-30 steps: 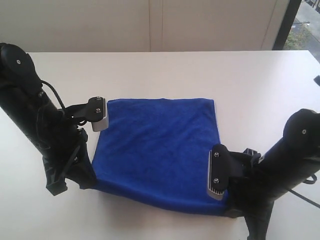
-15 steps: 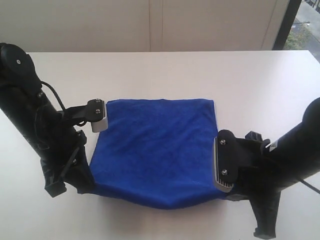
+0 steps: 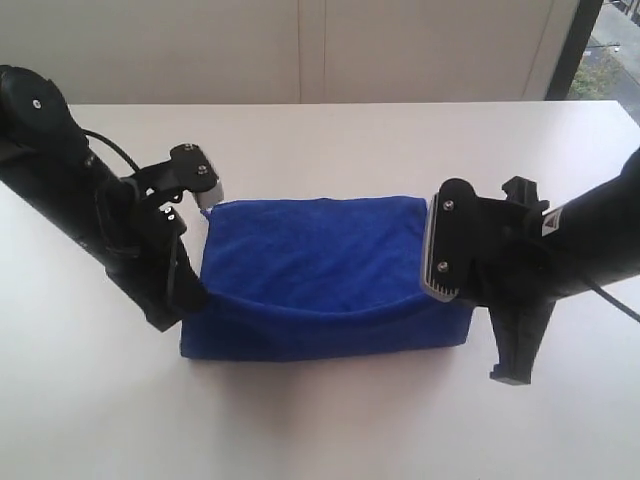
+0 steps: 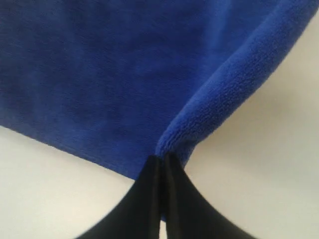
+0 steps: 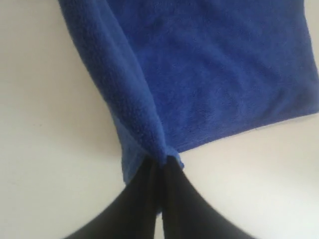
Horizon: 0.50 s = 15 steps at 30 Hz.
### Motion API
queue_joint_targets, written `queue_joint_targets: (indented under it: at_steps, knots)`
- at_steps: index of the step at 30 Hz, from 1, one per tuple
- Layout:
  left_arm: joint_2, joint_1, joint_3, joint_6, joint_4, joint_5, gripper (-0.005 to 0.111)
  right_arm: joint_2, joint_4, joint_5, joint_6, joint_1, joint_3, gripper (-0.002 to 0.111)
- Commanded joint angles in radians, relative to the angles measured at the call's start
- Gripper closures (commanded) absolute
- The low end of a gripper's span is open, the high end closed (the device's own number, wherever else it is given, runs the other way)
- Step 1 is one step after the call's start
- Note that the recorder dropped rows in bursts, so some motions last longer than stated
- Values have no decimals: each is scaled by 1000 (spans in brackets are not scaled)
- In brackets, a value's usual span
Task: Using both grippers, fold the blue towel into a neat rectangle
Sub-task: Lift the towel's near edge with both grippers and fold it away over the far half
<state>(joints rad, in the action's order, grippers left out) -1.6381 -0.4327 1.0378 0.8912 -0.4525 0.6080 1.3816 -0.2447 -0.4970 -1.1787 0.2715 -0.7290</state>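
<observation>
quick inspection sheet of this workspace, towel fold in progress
surface: white table, no marks seen
job's things: blue towel, near edge raised at both corners, sagging between them, far edge flat on the table
clutter: nothing seen
grippers: left claw shut on one towel corner; right claw shut on the other near corner
cables: black cable looped along left arm; thin cable by right arm
surroundings: pale wall behind, window far right

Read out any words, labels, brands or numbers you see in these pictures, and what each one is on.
No text can be read in any view.
The pale mark on the right arm: too small and blurred to read.
The blue towel: plain, no print or tag showing.
</observation>
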Motion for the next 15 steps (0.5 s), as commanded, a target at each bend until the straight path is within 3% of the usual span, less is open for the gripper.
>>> queue_joint_targets:
  at_steps: [1,11,15]
  knots:
    - [10,2,52,-76,20,-31,107,61,13,59,16,-3,-56,108]
    - [6,2,152,-275,227,-70,107,130,110,59,113,-5,-198,108]
    - [-6,13,154,-298,240,-85,107,170,112,59,145,-32,-236,108]
